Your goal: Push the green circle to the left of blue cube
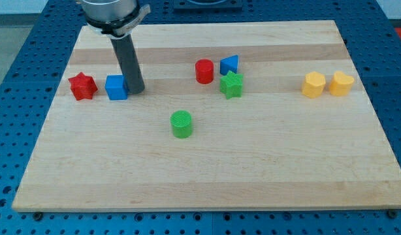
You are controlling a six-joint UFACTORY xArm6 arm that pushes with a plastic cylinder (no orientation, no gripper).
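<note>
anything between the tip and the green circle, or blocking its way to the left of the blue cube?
Tip to circle: nothing. My tip sits at the blue cube's right side; bare board runs to the green circle. The goal spot is tight: the red star stands close on the cube's left.

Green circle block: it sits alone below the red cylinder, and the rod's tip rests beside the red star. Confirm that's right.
Not quite. In the camera view my tip rests beside the blue cube, not the red star. The green circle block does sit alone below the red cylinder.
</note>
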